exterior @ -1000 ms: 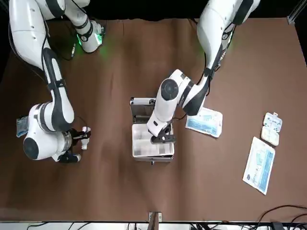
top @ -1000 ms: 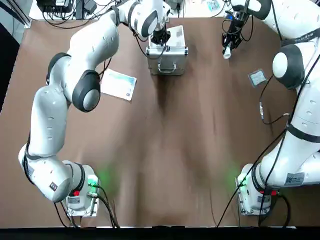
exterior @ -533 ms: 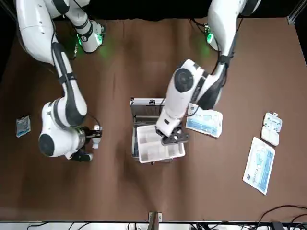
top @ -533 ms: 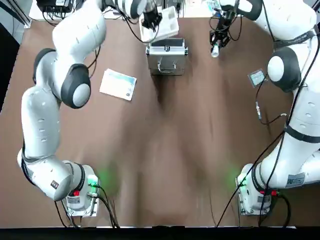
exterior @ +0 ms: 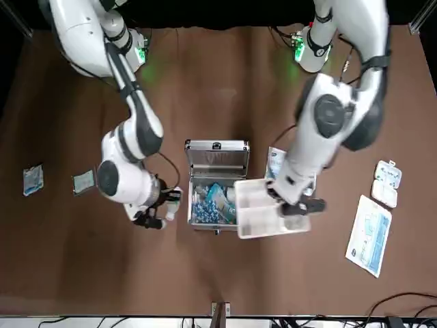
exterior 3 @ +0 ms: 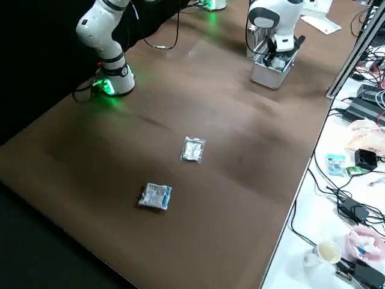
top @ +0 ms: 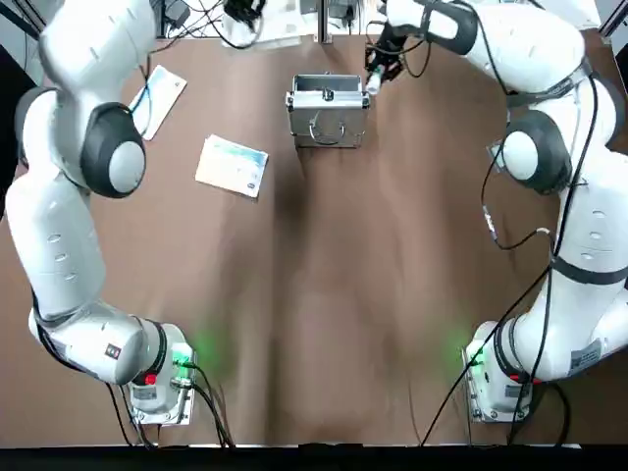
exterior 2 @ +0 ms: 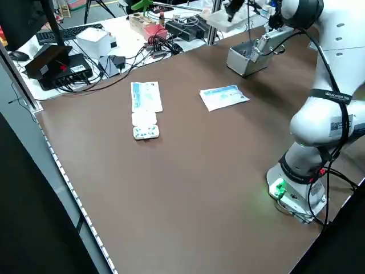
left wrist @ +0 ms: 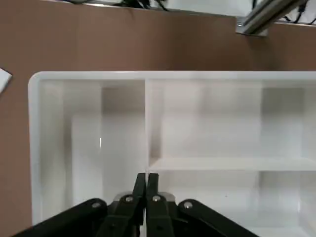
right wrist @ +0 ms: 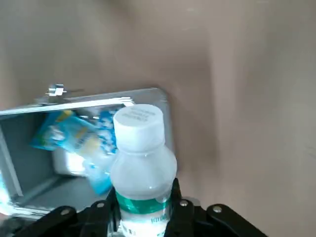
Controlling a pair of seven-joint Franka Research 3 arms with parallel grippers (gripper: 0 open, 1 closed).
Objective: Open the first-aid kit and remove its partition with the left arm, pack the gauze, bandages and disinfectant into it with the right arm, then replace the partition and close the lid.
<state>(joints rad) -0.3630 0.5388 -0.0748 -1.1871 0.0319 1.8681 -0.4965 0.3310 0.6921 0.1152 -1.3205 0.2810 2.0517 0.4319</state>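
Inside open case point(exterior: 216, 186), seemingly bandages point(exterior: 212, 202)

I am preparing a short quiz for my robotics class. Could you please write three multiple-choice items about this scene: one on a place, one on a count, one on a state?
1. Where is the partition?
A. inside the case
B. beside the case, held by the left gripper
C. flat by the arm bases
2. How many small packets lie to the robot's right of the case?
A. none
B. two
C. four
3. The case is:
A. shut
B. open, empty
C. open, packets inside

1 B: the front view shows it gripped.
2 B: one, another.
3 C: lid upright, blue packets inside.
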